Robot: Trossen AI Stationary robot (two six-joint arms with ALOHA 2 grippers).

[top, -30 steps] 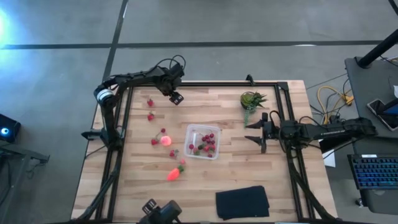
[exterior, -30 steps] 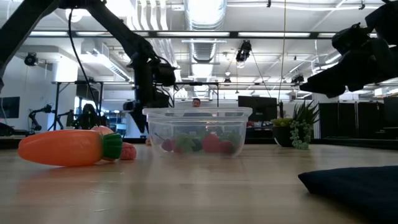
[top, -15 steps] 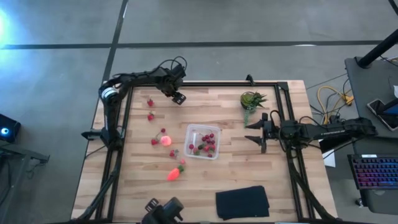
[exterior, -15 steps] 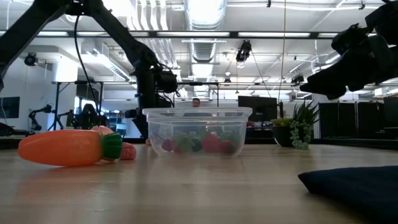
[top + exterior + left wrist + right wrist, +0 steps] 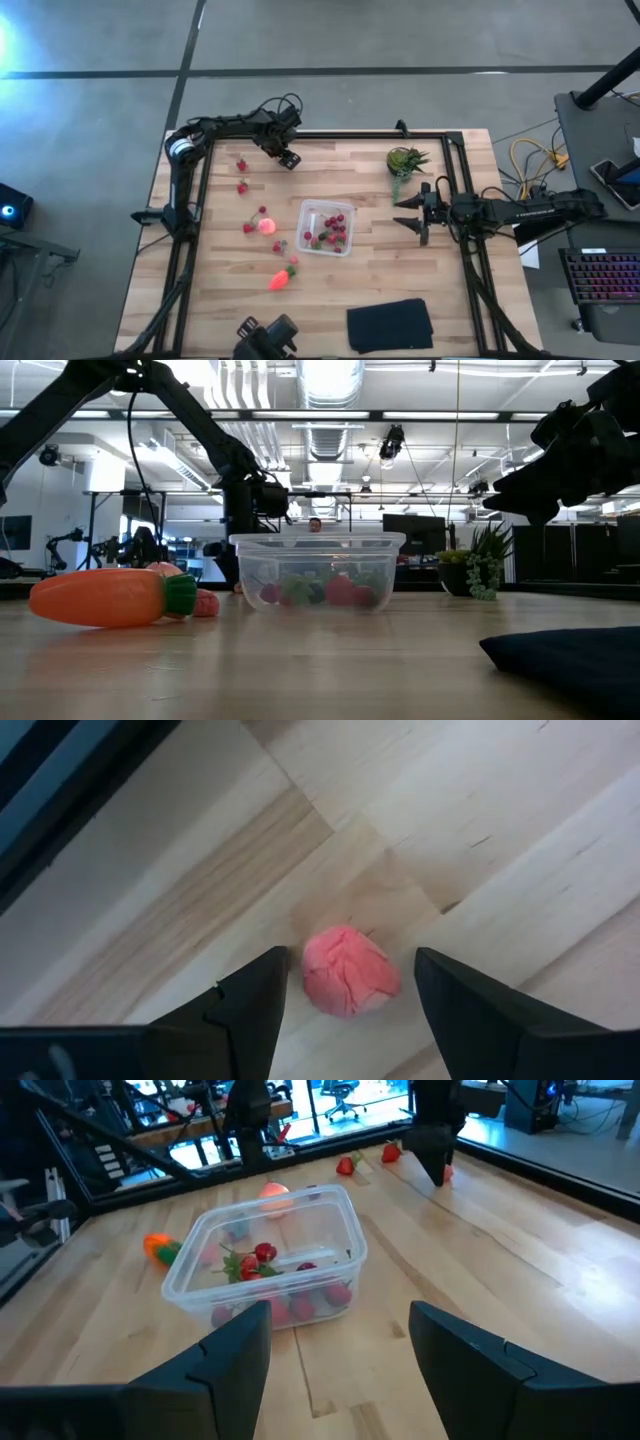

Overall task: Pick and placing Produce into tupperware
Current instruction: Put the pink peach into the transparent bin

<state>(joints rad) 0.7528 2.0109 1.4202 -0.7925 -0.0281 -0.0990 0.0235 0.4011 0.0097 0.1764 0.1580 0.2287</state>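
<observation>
One carrot (image 5: 280,279) — green top toward the tupperware (image 5: 326,228).

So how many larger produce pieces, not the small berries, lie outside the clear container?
2. The round fruit lies beside the tupperware on the left arm's side; the carrot lies nearer the front edge, same side. Berries inside the tupperware could hide another.

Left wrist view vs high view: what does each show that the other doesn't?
Only the left wrist view shows a pink-red berry on the wood between the open left gripper fingers; from above the gripper hides it. Only the high view shows the tupperware holding berries, the carrot, round fruit, potted plant, black cloth and the waiting right gripper. Both show the table and left gripper.
</observation>
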